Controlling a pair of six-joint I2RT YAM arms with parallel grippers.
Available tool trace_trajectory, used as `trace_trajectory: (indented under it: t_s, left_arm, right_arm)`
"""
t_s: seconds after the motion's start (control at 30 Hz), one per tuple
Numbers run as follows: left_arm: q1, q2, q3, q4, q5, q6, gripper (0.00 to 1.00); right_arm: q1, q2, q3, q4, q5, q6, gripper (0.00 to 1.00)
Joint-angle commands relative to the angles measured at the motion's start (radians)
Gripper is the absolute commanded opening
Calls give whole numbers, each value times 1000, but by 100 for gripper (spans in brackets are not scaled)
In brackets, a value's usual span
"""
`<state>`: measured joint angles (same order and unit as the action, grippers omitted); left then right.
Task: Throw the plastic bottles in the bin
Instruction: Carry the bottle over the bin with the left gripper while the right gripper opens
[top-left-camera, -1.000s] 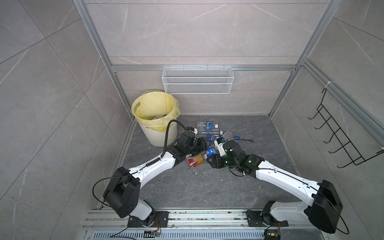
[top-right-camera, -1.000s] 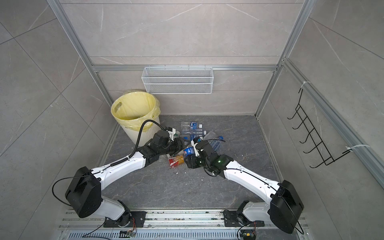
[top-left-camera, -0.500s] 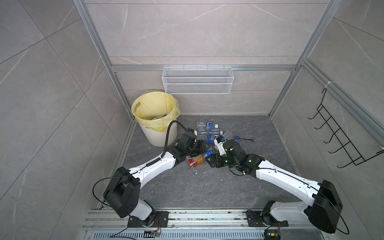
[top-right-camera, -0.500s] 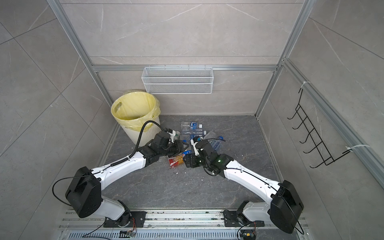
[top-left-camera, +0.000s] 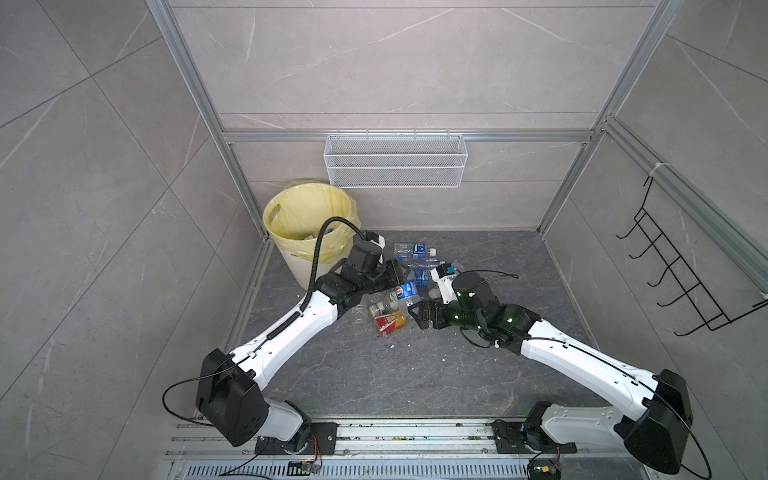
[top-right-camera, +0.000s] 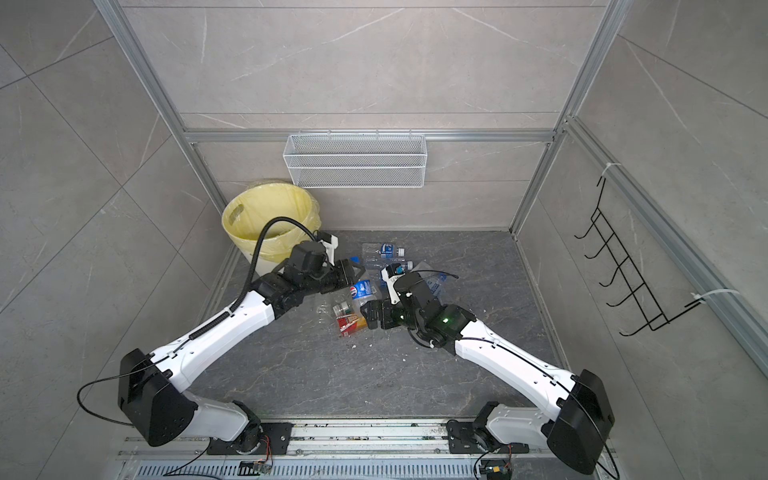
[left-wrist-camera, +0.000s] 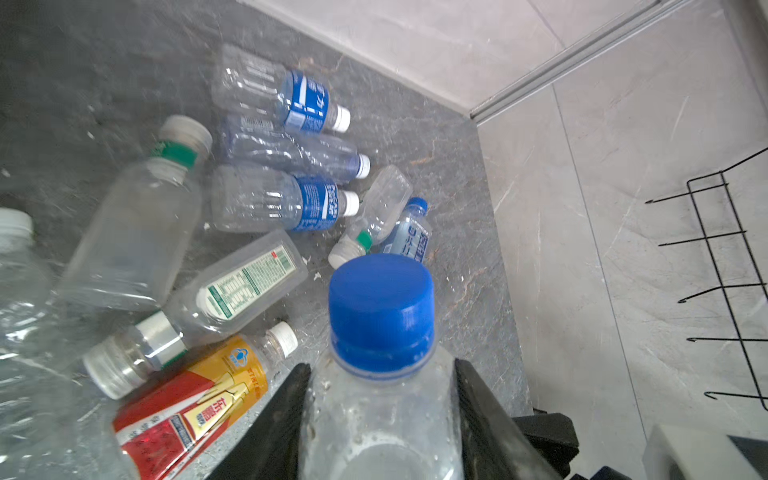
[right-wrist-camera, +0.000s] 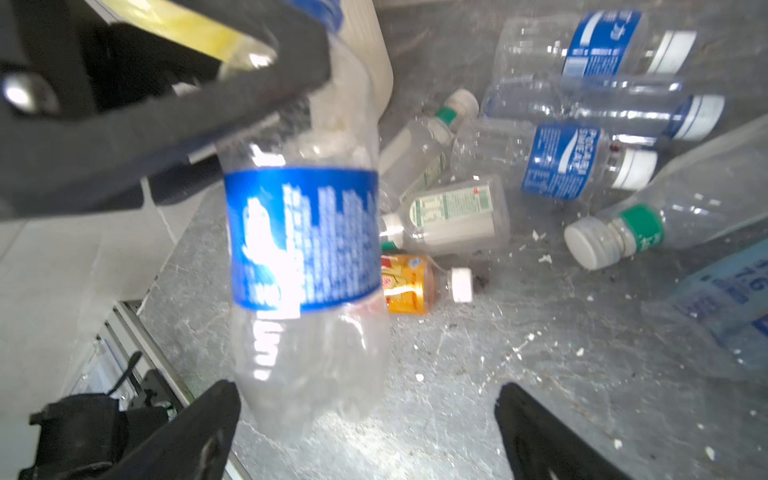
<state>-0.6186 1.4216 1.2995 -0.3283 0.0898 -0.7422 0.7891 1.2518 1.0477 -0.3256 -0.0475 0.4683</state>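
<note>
My left gripper (left-wrist-camera: 381, 365) is shut on the shoulders of a clear blue-capped bottle (left-wrist-camera: 380, 299) with a blue label (right-wrist-camera: 303, 237). In both top views the bottle (top-left-camera: 405, 290) (top-right-camera: 362, 289) hangs just above the floor heap. My right gripper (right-wrist-camera: 365, 388) (top-left-camera: 415, 311) stands open, facing the bottle's base and holding nothing. An orange-red labelled bottle (top-left-camera: 390, 323) (left-wrist-camera: 195, 403) lies below them. Several more plastic bottles (top-left-camera: 415, 253) (left-wrist-camera: 286, 199) lie on the floor behind. The cream bin (top-left-camera: 291, 257), lined with a yellow bag, stands at the back left, behind my left arm.
A white wire mesh basket (top-left-camera: 395, 162) hangs on the back wall. A black wire hook rack (top-left-camera: 681, 282) sticks out from the right wall. Both arm bases sit on a metal rail (top-left-camera: 415, 434) along the front edge. White crumbs dot the grey floor (right-wrist-camera: 519, 345).
My right gripper has opened wide and let go of the blue-labelled bottle. My left gripper has closed on the bottle's shoulders and now carries it alone.
</note>
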Motion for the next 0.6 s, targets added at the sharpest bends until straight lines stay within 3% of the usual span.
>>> trace_trajectory:
  t_s: [0.0, 0.13, 0.37, 0.57]
  left_arm:
    - [64, -50, 87, -81, -29, 83, 49]
    - [147, -70, 180, -113, -19, 130, 49]
    - [273, -61, 468, -218, -83, 264, 49]
    - [292, -50, 670, -255, -214, 400, 49]
  right_arm:
    - [32, 8, 92, -19, 65, -46, 100]
    - [75, 60, 205, -21, 98, -79, 100]
    - [124, 165, 408, -38, 120, -103, 100]
    - [142, 208, 497, -43, 112, -111, 100]
